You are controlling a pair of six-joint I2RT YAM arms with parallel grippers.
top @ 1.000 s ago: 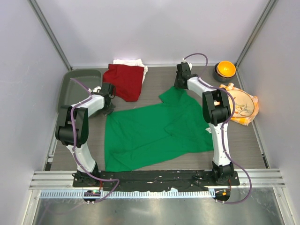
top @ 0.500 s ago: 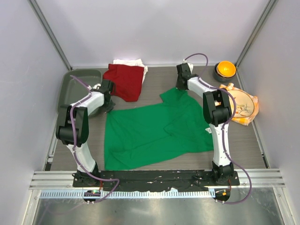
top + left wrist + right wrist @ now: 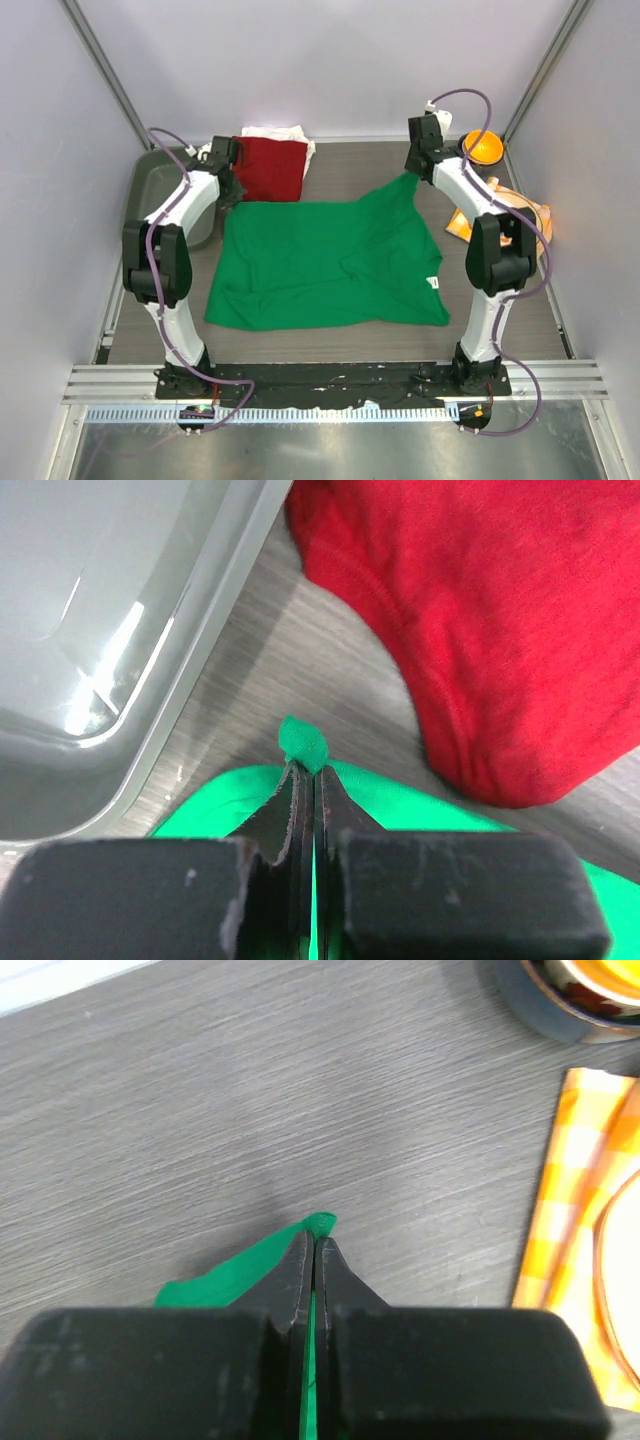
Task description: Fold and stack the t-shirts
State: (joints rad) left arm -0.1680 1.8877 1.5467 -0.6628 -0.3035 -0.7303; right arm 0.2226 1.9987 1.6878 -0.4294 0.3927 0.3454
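Cloth under tension: the green t-shirt (image 3: 320,265) lies spread over the middle of the surface (image 3: 350,165), its two far corners drawn apart toward opposite sides.

Your left jaws are pressed fully together on the far-left corner. The wrist view shows a small tuft of green poking out past the tips, close to the dark red t-shirt (image 3: 480,630) and the rim of the grey tray (image 3: 120,630).

Your right jaws are likewise closed on the far-right corner, a green tip showing beyond them over bare surface, near the checked napkin (image 3: 590,1210) and the orange bowl (image 3: 483,147).

The reason for this hold, as I judge it, is flattening: pulling both corners outward takes out slack so the shirt lies square for folding. Creases show right of centre, so it is not yet flat.

The red shirt sits at the far edge on top of the white t-shirt (image 3: 275,131), which shows only at its back edge; that looks like the stack.

Folding of the green shirt has not begun. Both pinches are shallow, so a corner could slip.
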